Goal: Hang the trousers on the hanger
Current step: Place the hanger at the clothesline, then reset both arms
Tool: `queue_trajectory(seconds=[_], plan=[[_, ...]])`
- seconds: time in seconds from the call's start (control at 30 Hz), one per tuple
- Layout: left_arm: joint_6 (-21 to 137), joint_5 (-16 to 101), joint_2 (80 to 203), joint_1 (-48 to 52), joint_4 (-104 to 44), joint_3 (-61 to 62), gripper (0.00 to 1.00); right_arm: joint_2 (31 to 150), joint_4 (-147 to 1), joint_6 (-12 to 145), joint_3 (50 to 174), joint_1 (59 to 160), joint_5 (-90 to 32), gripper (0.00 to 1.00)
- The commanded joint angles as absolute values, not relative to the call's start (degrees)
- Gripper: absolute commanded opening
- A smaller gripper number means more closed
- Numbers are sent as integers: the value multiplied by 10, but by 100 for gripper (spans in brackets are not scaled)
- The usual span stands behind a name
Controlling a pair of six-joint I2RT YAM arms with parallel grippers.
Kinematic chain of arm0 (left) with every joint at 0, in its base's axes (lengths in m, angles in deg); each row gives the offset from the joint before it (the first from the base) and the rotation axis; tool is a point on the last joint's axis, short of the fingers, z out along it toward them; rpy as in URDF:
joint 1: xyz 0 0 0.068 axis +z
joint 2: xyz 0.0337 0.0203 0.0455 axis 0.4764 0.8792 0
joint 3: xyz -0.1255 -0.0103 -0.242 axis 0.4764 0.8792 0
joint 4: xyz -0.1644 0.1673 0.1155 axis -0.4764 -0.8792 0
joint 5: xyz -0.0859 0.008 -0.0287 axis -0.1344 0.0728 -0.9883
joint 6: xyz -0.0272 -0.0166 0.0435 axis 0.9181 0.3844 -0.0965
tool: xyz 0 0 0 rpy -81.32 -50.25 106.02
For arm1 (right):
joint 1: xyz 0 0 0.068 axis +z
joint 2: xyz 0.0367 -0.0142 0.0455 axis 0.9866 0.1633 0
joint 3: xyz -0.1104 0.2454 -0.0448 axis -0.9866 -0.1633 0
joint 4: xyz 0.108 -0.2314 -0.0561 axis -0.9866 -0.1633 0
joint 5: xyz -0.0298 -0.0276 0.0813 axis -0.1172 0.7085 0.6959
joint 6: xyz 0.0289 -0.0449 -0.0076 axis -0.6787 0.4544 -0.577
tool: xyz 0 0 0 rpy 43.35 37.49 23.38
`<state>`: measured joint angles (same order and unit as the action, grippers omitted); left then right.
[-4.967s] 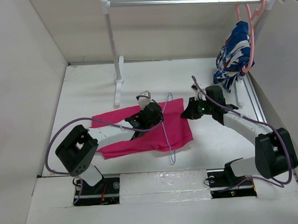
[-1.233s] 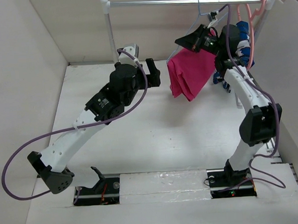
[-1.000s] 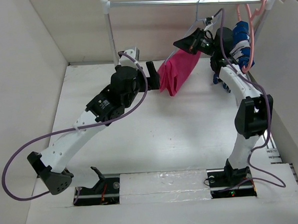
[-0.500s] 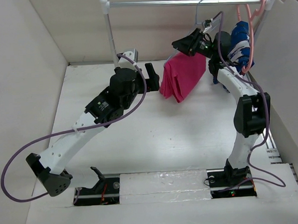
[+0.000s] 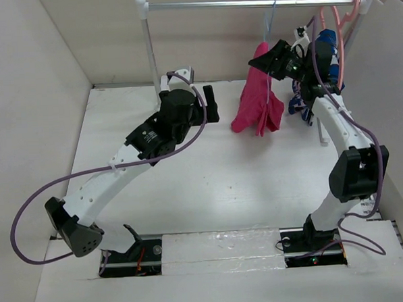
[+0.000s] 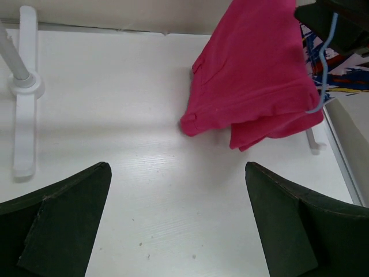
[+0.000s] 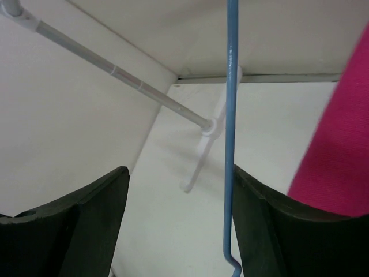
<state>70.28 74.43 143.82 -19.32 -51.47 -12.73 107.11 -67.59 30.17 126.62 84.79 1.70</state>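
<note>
The magenta trousers [image 5: 256,102] hang folded over the light-blue hanger [image 5: 269,25], whose hook sits on the rack's rail. My right gripper [image 5: 272,59] is up beside the hanger's neck, open. In the right wrist view the hanger's blue wire [image 7: 230,115] runs down between my open fingers, close to the right fingertip [image 7: 271,219], with the trousers [image 7: 340,156] at the right edge. My left gripper [image 5: 206,102] hovers left of the trousers, open and holding nothing. The left wrist view shows the trousers [image 6: 253,75] and the hanger's lower wire [image 6: 324,69] ahead of the left gripper [image 6: 179,222].
The white rack's rail [image 5: 248,2] spans the back on two posts [image 5: 150,66]. A blue-and-white garment [image 5: 319,67] hangs on a salmon-pink hanger [image 5: 338,42] at the rail's right end. White walls [image 5: 23,99] close in the table's sides.
My right gripper has opened and released the hanger, which now hangs from the rail with the trousers swung right. The left gripper opened wider and rose well up.
</note>
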Motion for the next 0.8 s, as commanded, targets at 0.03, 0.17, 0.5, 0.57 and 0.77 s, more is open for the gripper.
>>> queue_trajectory(seconds=[0.03,0.17,0.5,0.57,0.77], plan=[[691,775,1441,-187,-515,-180,99,994,-797,422,1304,841,-67,85],[701,749,1443,-157,-520,-198,99,968,-843,461,1301,834,-110,100],[745,556,1433,-11,-513,-172,99,905,-898,537,1295,801,-196,100],[742,565,1427,-11,-516,-162,99,884,-897,561,1275,811,-199,100],[754,602,1394,-11,-538,-94,99,761,-940,608,1194,863,-234,100]])
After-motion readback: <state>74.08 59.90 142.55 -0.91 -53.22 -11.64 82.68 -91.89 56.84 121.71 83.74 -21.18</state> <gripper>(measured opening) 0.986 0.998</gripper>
